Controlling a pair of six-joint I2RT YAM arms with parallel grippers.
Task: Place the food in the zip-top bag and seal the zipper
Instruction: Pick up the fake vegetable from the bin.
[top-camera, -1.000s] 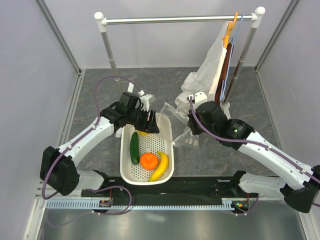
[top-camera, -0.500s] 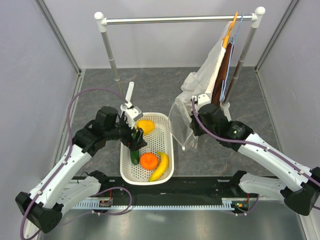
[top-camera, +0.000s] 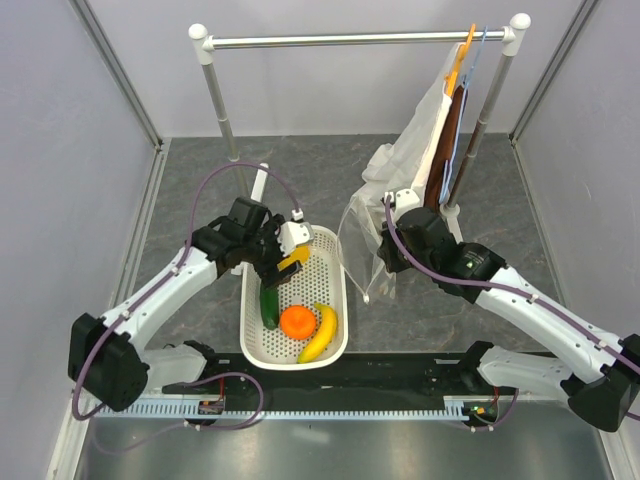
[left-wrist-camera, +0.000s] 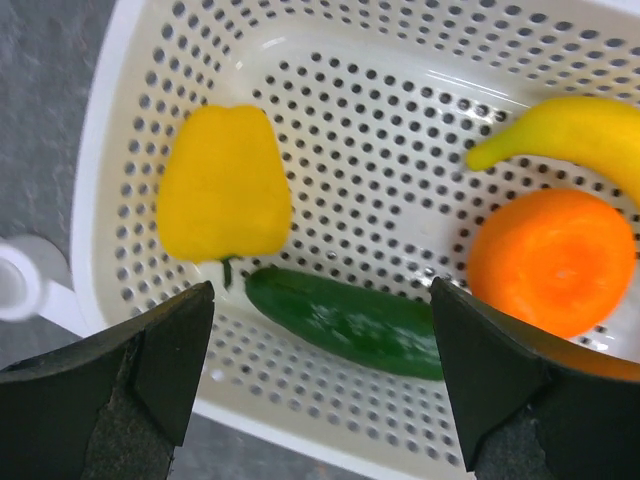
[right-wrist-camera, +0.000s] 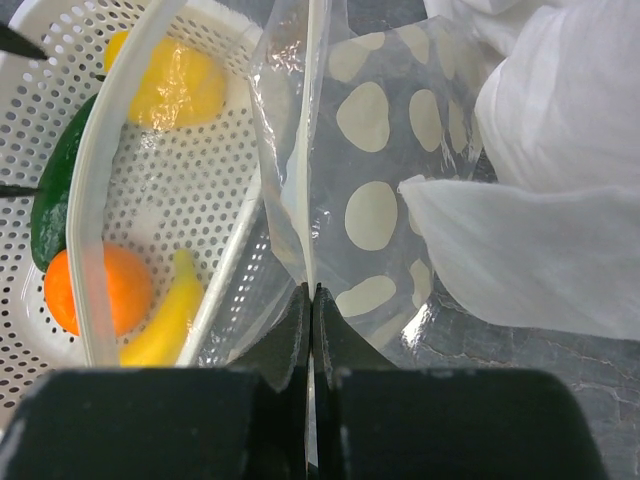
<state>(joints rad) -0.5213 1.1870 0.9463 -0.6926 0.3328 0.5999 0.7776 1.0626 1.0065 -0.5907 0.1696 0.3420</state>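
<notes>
Grey stone-look desk (top-camera: 300, 170), pale panel walls round it. Left fingers (top-camera: 280, 258) hover over the white basket (top-camera: 330, 250), spread wide, nothing held. All four foods are in the basket, none bagged yet. From the wrist view, the green cucumber (left-wrist-camera: 350, 320) lies right between the two fingers. The yellow pepper (left-wrist-camera: 222, 185) is just beyond it on the left-finger side, touching or nearly touching it. Orange (left-wrist-camera: 550, 260) and banana (left-wrist-camera: 560, 130) sit by the right-hand finger.

Likely step: grab the first item, pepper or cucumber. Do it well: centre over one item only, drop straight down, and close across its narrow width so the neighbour isn't pinched too.

Right fingers (right-wrist-camera: 310, 320) are pinched shut on the zipper (right-wrist-camera: 318, 120) edge of the bag (right-wrist-camera: 370, 215). The bag hangs just beside the basket, clear, floppy, wrinkled, white dots. Its mouth looks partly open, not sealed; hold it high and slack enough to take food.

White cloth (right-wrist-camera: 560, 150) hangs past the bag on a rack (top-camera: 350, 40).
</notes>
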